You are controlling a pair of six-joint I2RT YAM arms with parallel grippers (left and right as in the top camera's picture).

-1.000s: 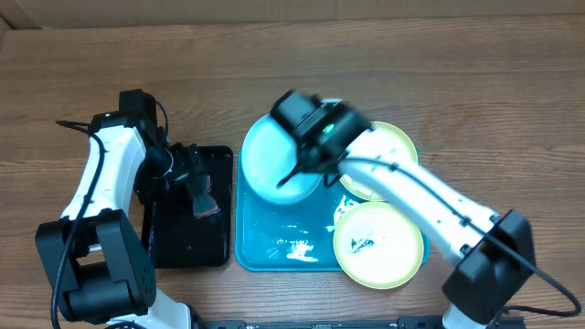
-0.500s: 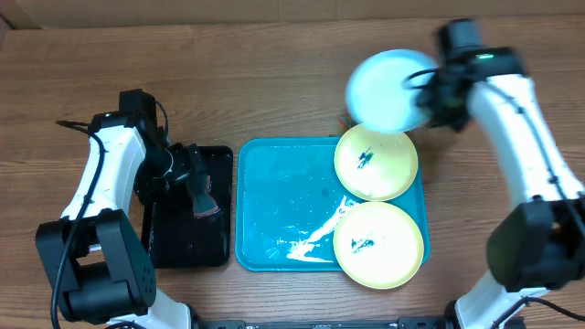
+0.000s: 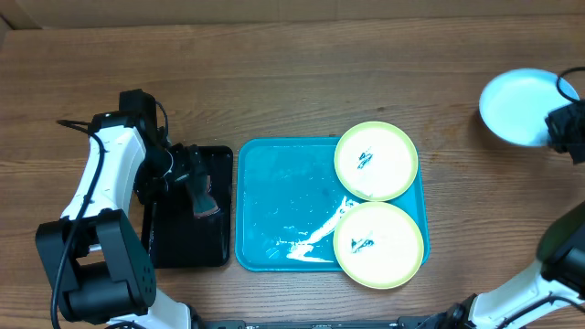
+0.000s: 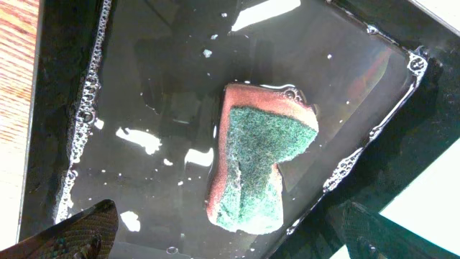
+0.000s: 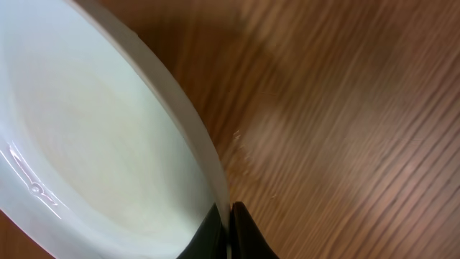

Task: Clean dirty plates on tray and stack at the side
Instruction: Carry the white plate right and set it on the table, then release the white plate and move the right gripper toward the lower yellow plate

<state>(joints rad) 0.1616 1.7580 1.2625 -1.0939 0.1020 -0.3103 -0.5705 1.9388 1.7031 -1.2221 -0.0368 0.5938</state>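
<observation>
- Plates, overhead view: two yellow-green ones are lying on the right side of the turquoise tray (image 3: pixel 274 196). The upper yellow-green plate (image 3: pixel 376 161) and the lower yellow-green plate (image 3: pixel 378 244) are almost touching, and each is showing a dark smear at its centre. The upper one is overhanging the tray's back rim, the lower one its front rim. A wet white streak is running across the tray floor.
- Overhead view, continued: the whitish mint plate (image 3: pixel 519 107) is sitting far to the right, well apart from the tray, with the right gripper (image 3: pixel 559 121) at its right edge. The left gripper (image 3: pixel 198 187) is hanging over the black tray (image 3: pixel 183 249), just left of the turquoise one.
- Left wrist view: a sponge (image 4: pixel 259 158), green pad facing up, is lying in soapy water in the black tray. The left gripper's fingers (image 4: pixel 83 232) are standing wide apart and gripping nothing.
- Right wrist view: the right gripper's jaws are clamping the mint plate's rim above the wooden table (image 5: pixel 345 108). The plate is not touching the table.
</observation>
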